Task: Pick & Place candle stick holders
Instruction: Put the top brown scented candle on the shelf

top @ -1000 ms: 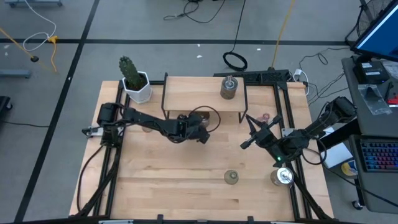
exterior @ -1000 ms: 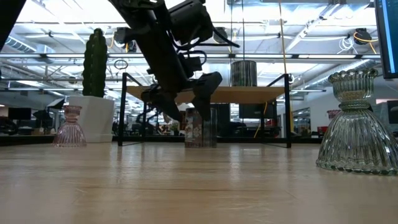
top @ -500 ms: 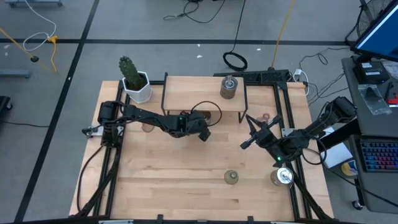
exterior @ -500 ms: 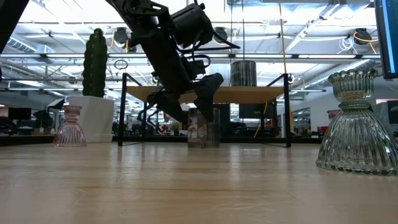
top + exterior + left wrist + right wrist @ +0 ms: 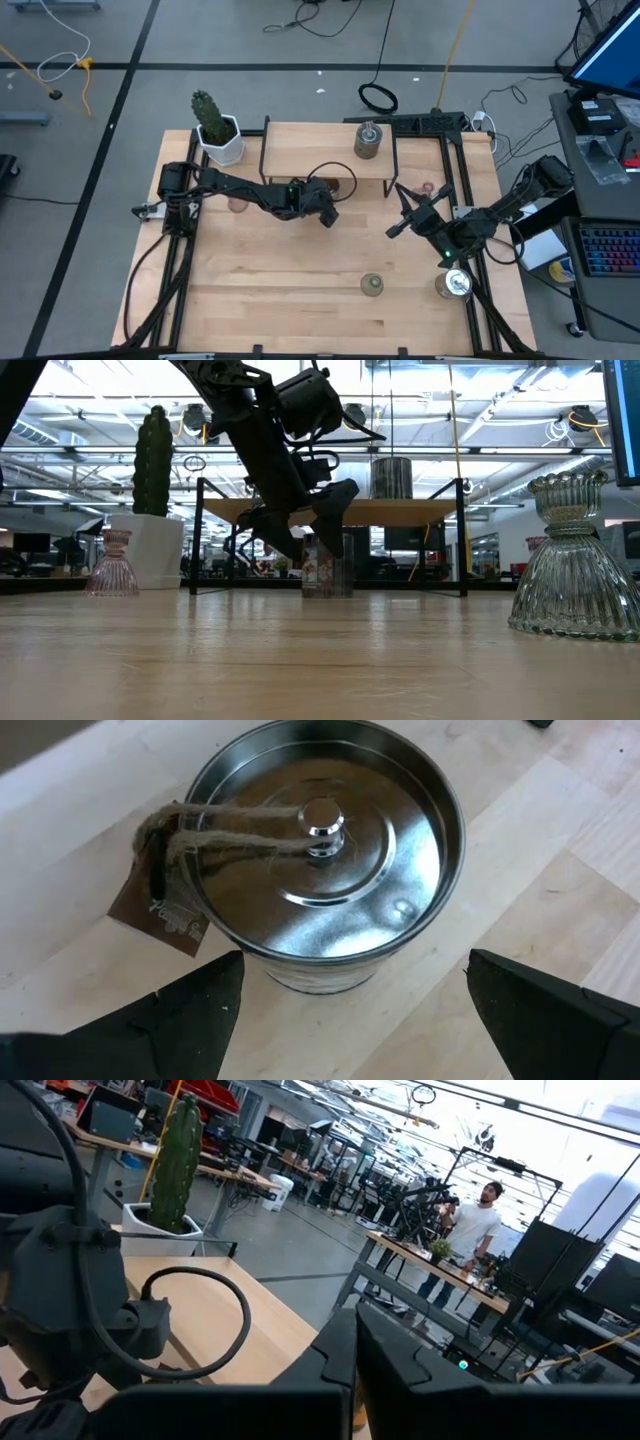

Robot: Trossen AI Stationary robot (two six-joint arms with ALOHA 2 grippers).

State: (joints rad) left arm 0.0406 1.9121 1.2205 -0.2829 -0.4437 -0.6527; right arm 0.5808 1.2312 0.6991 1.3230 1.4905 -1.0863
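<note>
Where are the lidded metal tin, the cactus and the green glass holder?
Lidded metal tin [image 5: 322, 820], left wrist view, on the lid's knob.
Cactus [image 5: 208, 113], high view, on the green stem.
Green glass holder [image 5: 570, 592], low view, on its ribbed body.

A green cactus [image 5: 207, 108] stands in a white pot [image 5: 223, 143] at a far corner of the wooden table [image 5: 280, 280]. A small black-legged shelf [image 5: 325, 153] stands beside it. Cables [image 5: 378, 97] lie on the grey floor. A person [image 5: 468, 1230] stands far off.
</note>
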